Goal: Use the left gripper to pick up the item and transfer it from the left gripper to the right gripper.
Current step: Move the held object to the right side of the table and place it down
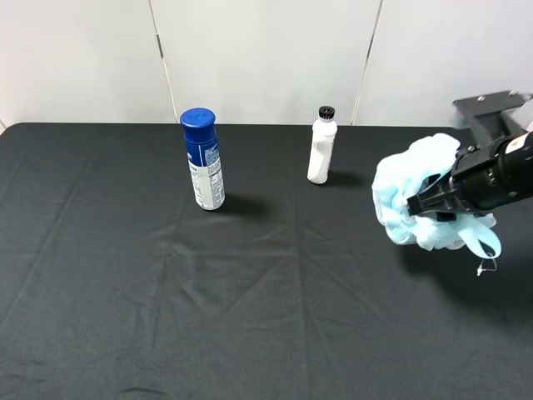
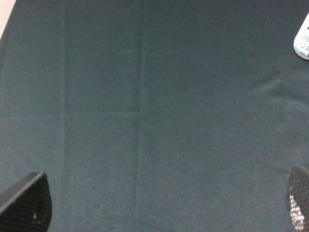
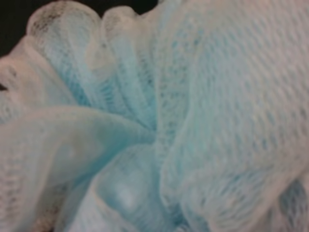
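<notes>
The fluffy light-blue and white mesh bath pouf (image 1: 405, 193) hung above the black cloth-covered table (image 1: 166, 292) at the right edge of the frame in the high view. It was ball-shaped, bunched into folds and a little taller than wide. Its pale blue ribbon loop (image 1: 485, 242) trailed toward the lower right. The right gripper (image 1: 420, 207), on a black cylindrical arm reaching in from the right, was clenched on the pouf, its black fingertips sunk in the mesh. In the right wrist view the pouf (image 3: 159, 121) filled the whole frame, blurred.

The left gripper (image 2: 161, 205) appeared only in its own wrist view. Its two black textured fingers (image 2: 26, 203) sat at the lower corners, spread wide, with only bare cloth between them. A white object (image 2: 303, 41) at the upper right edge there was possibly one of the bottles.

A blue-capped spray can (image 1: 202, 160) and a small white bottle with a black cap (image 1: 321, 146) stood upright in the upper middle, apart from each other and from the pouf.
</notes>
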Available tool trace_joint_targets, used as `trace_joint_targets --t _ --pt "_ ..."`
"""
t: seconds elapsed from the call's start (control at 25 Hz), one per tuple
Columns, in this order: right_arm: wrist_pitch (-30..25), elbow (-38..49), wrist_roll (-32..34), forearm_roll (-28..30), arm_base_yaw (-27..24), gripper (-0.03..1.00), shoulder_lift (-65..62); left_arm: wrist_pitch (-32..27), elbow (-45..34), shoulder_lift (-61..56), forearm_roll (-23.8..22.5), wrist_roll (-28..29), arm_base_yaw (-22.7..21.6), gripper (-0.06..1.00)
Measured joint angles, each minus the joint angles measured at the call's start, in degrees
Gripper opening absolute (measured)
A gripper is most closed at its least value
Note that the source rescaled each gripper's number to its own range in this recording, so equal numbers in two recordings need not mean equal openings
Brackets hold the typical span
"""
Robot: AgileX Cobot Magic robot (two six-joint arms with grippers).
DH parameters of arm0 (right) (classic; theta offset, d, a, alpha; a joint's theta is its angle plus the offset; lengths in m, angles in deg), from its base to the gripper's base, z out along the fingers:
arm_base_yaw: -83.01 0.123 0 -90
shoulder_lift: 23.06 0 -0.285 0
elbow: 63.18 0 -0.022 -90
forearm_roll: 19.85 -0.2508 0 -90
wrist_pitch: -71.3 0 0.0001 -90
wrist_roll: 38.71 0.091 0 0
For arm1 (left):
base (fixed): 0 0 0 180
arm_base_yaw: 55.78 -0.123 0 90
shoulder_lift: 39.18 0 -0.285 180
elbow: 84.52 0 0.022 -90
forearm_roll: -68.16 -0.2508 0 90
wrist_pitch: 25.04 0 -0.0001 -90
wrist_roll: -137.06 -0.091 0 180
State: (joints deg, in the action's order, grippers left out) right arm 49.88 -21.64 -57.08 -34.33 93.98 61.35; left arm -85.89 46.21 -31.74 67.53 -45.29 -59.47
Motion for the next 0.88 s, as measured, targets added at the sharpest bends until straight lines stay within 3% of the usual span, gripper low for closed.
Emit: trace_joint_targets --t 0.48,0.52,0.6,0.64,0.72,0.88 --pt "2.8 0.1 1.2 0.0 0.0 0.00 8.9 0.0 0.0 0.0 0.0 0.0 0.0 0.96" --pt "2.8 0.1 1.3 0.0 0.0 0.10 8.9 0.0 0.0 0.0 0.0 0.0 0.0 0.96" --pt "2.8 0.1 1.6 0.0 0.0 0.64 8.9 0.0 0.0 0.0 0.0 0.0 0.0 0.96" --pt "2.8 0.1 1.7 0.0 0.0 0.77 8.9 0.0 0.0 0.0 0.0 0.0 0.0 0.96" --pt "3.0 0.1 2.0 0.0 0.0 0.92 8.9 0.0 0.0 0.0 0.0 0.0 0.0 0.96" --pt "3.4 0.1 2.1 0.0 0.0 1.00 8.9 0.0 0.0 0.0 0.0 0.0 0.0 0.96"
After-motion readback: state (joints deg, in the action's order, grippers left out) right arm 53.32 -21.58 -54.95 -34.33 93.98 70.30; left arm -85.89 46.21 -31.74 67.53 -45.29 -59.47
